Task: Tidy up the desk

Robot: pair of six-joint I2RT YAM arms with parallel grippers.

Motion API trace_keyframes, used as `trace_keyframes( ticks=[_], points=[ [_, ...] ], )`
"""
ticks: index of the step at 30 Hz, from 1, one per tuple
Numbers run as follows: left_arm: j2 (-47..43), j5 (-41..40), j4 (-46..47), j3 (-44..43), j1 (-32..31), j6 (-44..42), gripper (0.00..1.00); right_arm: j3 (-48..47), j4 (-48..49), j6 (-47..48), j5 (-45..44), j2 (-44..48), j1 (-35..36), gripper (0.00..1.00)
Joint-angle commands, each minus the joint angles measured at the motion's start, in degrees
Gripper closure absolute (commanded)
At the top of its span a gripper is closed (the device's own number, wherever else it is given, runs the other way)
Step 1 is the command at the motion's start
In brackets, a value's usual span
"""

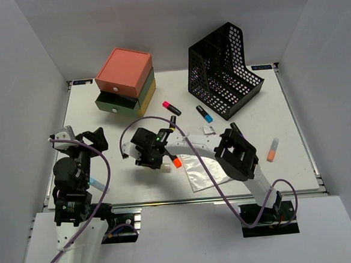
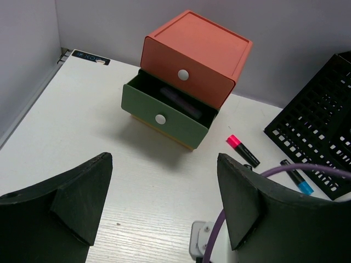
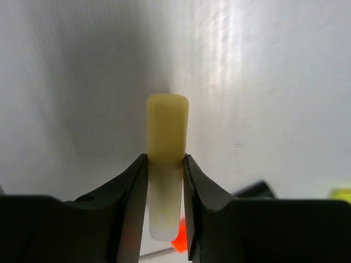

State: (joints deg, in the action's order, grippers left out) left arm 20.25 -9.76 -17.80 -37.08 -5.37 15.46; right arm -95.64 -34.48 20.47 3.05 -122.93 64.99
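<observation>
Right tool point(image 1: 158, 161) reaches down over the middle of the counter point(image 1: 265, 116) in the top view. A pink marker point(image 1: 171, 107), blue marker point(image 1: 204, 113) and orange marker point(image 1: 273, 150) lie loose, so most tidying seems left.

Left wrist view: left tool point(image 2: 164, 181) is spread wide and empty, facing the drawer box point(image 2: 192, 60), whose green drawer point(image 2: 164, 118) is open.

Right wrist view: that tool is clamped on a yellow marker point(image 3: 167, 129).

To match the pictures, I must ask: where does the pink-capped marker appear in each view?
Top external: the pink-capped marker lies above centre, just right of the drawer box.
Left wrist: right of centre, lower right of the drawer box.
Right wrist: not in it; only a yellow-capped marker shows.
Shared landmark: the drawer box, in top and left wrist views.
</observation>
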Motion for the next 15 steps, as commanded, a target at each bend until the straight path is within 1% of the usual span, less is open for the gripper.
trace_keyframes(
  ticks=[1, 2, 4, 7, 11, 12, 14, 15],
  points=[
    [0.05, -0.35, -0.48, 0.25, 0.27, -0.52, 0.14, -8.59, -2.52, 6.50, -1.90, 6.91, -1.53, 1.00],
    [0.05, -0.35, -0.48, 0.17, 0.27, -0.52, 0.14, -9.21, -0.70, 9.47, -4.69, 8.66, -1.80, 1.00],
    [-0.03, -0.44, -0.65, 0.25, 0.27, -0.52, 0.14, -9.21, 1.25, 11.34, -5.77, 9.99, -1.97, 1.00],
    [0.05, -0.44, -0.65, 0.34, 0.27, -0.52, 0.14, -14.21, 2.39, 13.19, -5.33, 9.38, -3.90, 1.00],
    [0.14, -0.87, -0.92, 0.25, 0.27, -0.52, 0.14, -21.07, 7.05, 16.18, -4.02, 7.10, -5.49, 1.00],
    [0.14, -0.96, -0.83, 0.25, 0.27, -0.52, 0.14, -23.87, 9.32, 17.49, -3.84, 6.66, -5.75, 1.00],
    [0.14, -1.40, -1.01, 0.17, 0.27, -0.52, 0.14, -26.17, 12.23, 18.72, -3.49, 5.17, -6.54, 1.00],
    [0.14, -1.49, -1.01, 0.25, 0.27, -0.52, 0.14, -26.62, 16.94, 19.25, -3.58, 4.90, -6.72, 1.00]
  ],
)
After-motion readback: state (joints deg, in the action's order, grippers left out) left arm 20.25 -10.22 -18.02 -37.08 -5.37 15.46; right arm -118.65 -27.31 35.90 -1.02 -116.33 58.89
